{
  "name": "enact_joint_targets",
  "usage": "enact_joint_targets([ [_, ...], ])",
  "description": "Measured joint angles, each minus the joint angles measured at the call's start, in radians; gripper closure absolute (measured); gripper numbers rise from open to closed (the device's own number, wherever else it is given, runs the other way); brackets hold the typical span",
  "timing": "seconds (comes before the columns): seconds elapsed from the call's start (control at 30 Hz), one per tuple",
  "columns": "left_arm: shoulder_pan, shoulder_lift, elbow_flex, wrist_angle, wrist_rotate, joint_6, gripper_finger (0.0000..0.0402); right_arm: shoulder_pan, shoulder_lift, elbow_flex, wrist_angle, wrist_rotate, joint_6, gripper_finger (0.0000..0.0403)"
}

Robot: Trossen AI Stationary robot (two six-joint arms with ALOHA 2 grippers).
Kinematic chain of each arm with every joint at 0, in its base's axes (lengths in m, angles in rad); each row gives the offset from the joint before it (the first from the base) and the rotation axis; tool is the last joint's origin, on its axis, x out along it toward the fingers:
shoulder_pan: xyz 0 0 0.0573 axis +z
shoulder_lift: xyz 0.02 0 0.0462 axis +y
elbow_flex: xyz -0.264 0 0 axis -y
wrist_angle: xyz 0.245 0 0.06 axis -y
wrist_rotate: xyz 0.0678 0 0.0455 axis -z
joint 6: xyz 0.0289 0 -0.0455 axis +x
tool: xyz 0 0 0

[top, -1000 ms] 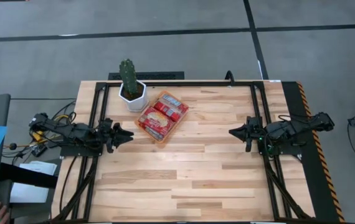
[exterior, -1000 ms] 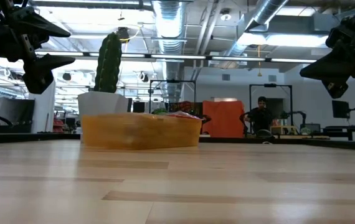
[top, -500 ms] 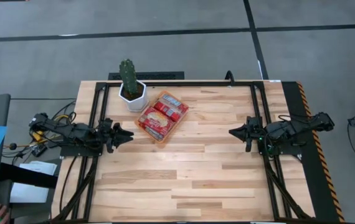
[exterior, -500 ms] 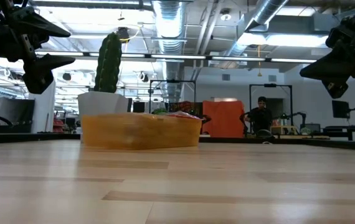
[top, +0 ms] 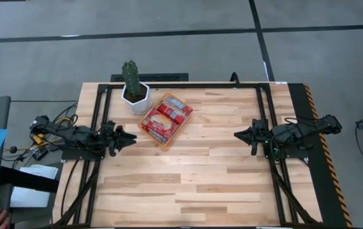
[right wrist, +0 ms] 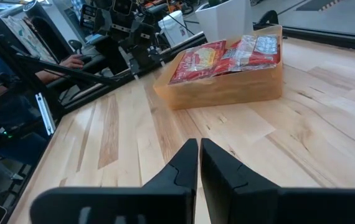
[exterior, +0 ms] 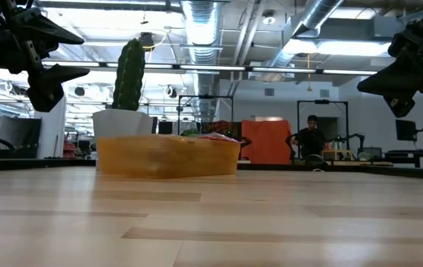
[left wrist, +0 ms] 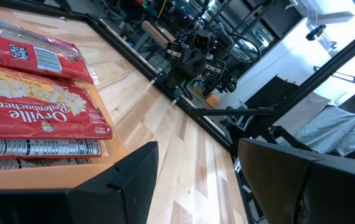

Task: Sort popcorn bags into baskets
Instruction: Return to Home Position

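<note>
Both arms at the desk's sides, popcorn bags in the orange tray

Over the wooden desk [top: 200, 178], the left tool [top: 129, 138] hangs at the left edge, fingers spread and gripping nothing, pointing at the tray near it. Well apart on the opposite side, the right tool [top: 239, 135] hangs clenched and empty. Farther back the orange tray [exterior: 167, 157] sits on the boards, the red popcorn bags [top: 165, 117] lying flat and overlapping inside. Just behind it stands a white pot [top: 135, 97] with a green cactus [top: 130, 75]. Far off in the room is a person [exterior: 312, 137].
</note>
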Motion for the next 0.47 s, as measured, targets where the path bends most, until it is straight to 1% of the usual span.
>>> enact_joint_targets([
  [0.47,0.0,0.0,0.0,0.0,0.0,0.0,0.019,0.0,0.0,0.0,0.0,0.0,0.0,0.0359],
])
